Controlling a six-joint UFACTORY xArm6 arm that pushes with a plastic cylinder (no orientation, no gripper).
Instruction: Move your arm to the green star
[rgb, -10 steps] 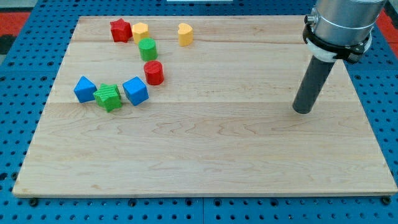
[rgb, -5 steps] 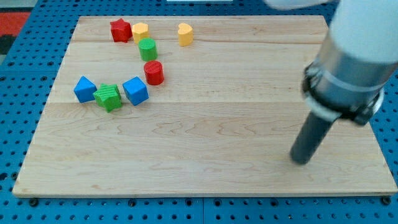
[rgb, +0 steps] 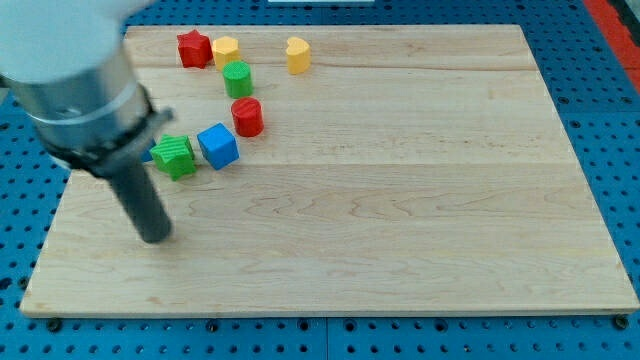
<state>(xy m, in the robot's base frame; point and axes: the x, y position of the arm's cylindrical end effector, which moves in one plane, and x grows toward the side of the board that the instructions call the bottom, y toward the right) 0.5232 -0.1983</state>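
The green star (rgb: 175, 156) lies on the wooden board (rgb: 400, 200) at the view's left, close to a blue cube (rgb: 218, 146) on its right. My tip (rgb: 155, 238) moves just over the board below the green star and slightly to its left, apart from it. The arm's body hides the board left of the star, where a blue block lay before.
A red cylinder (rgb: 247, 117) and a green cylinder (rgb: 237, 79) stand above the blue cube. A red star (rgb: 193, 48), a yellow block (rgb: 225, 50) and a yellow heart (rgb: 297, 55) sit near the board's top edge.
My arm has swept from the board's right side across to its left, now moving just below the green star. No block has moved; the left blue block is now hidden behind the arm.
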